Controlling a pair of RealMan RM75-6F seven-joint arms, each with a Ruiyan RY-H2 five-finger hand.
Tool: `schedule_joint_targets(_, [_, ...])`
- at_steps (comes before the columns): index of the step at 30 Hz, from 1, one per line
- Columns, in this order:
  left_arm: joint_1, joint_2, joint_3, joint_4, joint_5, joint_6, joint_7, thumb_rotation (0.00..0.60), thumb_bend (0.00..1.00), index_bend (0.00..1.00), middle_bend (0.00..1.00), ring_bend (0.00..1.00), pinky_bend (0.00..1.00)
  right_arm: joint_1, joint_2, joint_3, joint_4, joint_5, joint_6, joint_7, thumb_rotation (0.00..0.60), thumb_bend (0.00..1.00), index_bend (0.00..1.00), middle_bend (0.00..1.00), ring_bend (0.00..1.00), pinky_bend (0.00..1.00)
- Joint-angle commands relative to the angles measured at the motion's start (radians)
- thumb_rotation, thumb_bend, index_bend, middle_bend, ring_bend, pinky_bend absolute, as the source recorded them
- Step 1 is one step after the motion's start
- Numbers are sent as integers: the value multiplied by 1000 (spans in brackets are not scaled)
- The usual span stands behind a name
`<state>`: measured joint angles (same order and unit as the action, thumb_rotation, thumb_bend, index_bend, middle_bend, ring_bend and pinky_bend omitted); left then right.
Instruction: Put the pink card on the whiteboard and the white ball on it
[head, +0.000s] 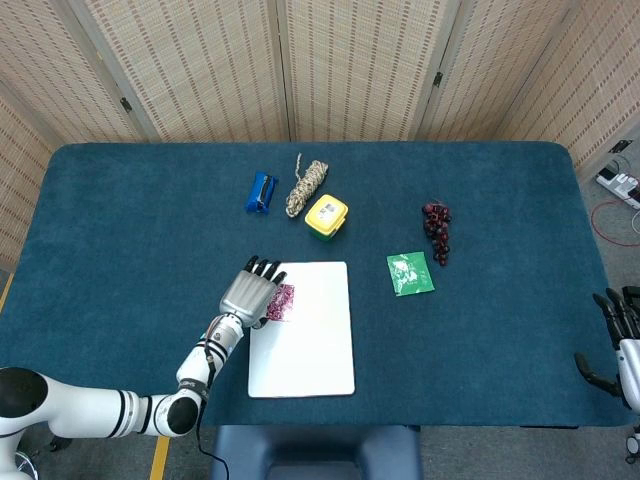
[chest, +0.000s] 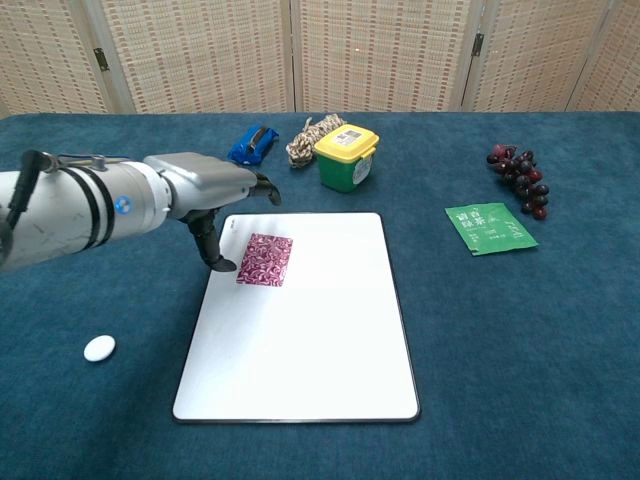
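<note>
The pink patterned card (chest: 265, 260) (head: 281, 302) lies flat on the upper left part of the whiteboard (chest: 310, 340) (head: 310, 340). My left hand (chest: 215, 190) (head: 248, 293) hovers just left of and above the card, fingers spread, holding nothing. The small white ball (chest: 99, 348) sits on the blue cloth near the front left, well left of the whiteboard; my left arm hides it in the head view. My right hand (head: 615, 335) hovers at the far right edge of the table, fingers apart and empty.
Behind the whiteboard stand a yellow-lidded green tub (chest: 346, 155), a coil of rope (chest: 311, 137) and a blue object (chest: 252, 143). A green packet (chest: 490, 228) and a bunch of dark grapes (chest: 520, 180) lie to the right.
</note>
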<state>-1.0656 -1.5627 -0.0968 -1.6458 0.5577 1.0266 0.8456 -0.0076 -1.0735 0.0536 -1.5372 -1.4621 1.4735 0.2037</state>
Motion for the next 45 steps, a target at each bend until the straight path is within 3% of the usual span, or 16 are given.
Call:
schedule_joint_targets(1, [34, 41, 25, -38, 50, 22, -32, 600, 302, 179, 64, 75, 0, 2, 1, 1, -2, -2, 0, -3, 600, 364, 1, 44, 90, 42])
schedule_joint_targets(10, [138, 130, 106, -99, 277, 83, -137, 600, 311, 296, 120, 118, 0, 13, 5, 2, -17, -14, -4, -19, 600, 364, 1, 44, 90, 42])
schedule_joint_targets(20, [256, 190, 213, -143, 532, 161, -186, 600, 313, 314, 139, 132, 0, 17, 6, -2, -35, -23, -1, -36, 600, 364, 1, 44, 90, 42])
schedule_joint_targets(30, [356, 244, 296, -149, 676, 196, -204, 600, 319, 351, 156, 144, 0, 16, 14, -4, -54, -39, 14, -48, 600, 364, 1, 44, 90, 42])
schedule_joint_targets(39, [438, 220, 328, -112, 761, 198, -217, 600, 319, 377, 161, 148, 0, 18, 12, -9, -63, -53, 19, -57, 600, 365, 1, 44, 90, 42])
schedule_joint_targets(45, [465, 178, 311, -63, 780, 174, -219, 600, 318, 398, 168, 156, 0, 13, 13, -13, -68, -59, 31, -60, 600, 364, 1, 44, 91, 42])
